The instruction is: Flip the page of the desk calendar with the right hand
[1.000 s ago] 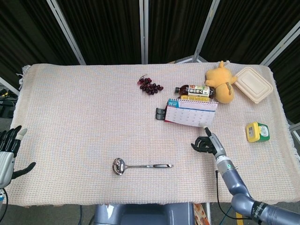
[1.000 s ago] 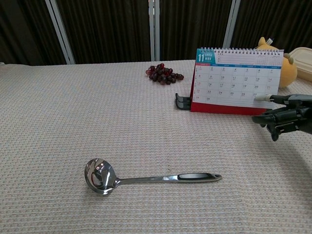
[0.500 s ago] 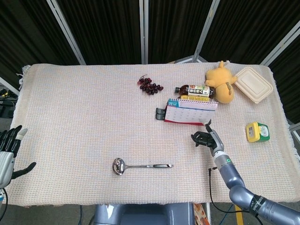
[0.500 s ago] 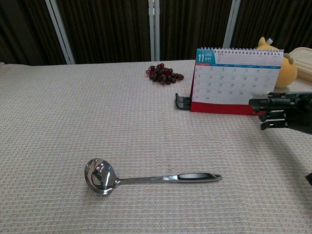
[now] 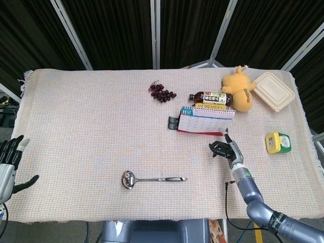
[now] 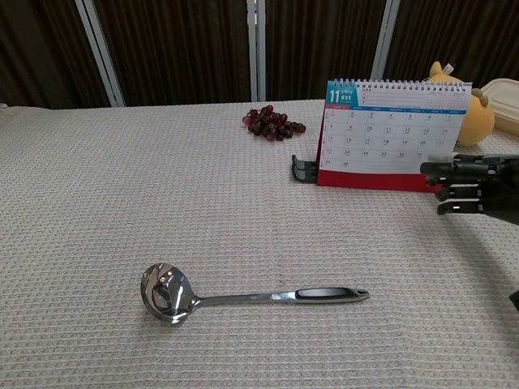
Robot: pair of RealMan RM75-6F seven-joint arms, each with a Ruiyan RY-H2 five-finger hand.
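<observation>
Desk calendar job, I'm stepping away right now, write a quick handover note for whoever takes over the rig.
Right hand: empty, fingers reaching toward the lower right corner of the desk calendar; the chest view cannot settle whether a fingertip touches the page.
Left hand: open, idle at the table's near left edge.
Calendar: upright on its red base, November page facing the robot, ahead of the bottle and plush toy.
Done: the approach only.
Left: catch the page's lower corner, lift it over the spiral binding, withdraw.
</observation>
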